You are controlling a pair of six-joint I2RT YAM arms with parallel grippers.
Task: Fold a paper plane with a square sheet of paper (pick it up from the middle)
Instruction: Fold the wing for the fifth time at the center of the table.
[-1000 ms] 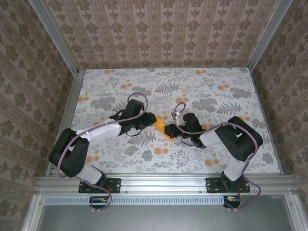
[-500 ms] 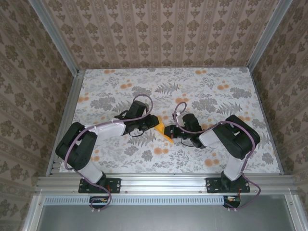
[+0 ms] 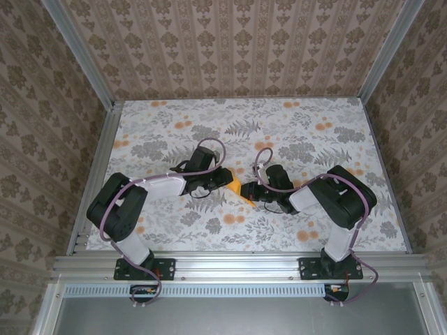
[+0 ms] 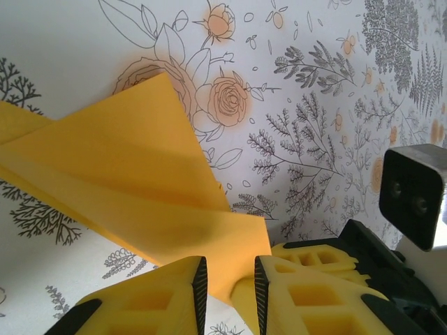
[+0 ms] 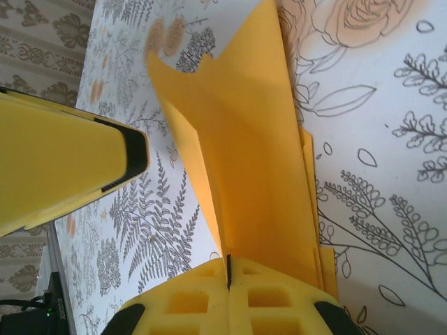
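On the near half of the floral table [image 3: 314, 139], the two grippers meet tip to tip. The right gripper [image 5: 228, 279] has its jaws pressed together, pinching one end of the orange-yellow paper plane [image 5: 258, 160]. The paper's folded layers stretch away from its fingers, with one flap standing up. Facing it, the left gripper [image 4: 229, 272] has its jaws slightly parted, just over the paper's near corner and not gripping it. The rest of the plane stands up off the table. Patterned walls [image 3: 237, 49] rise beyond.
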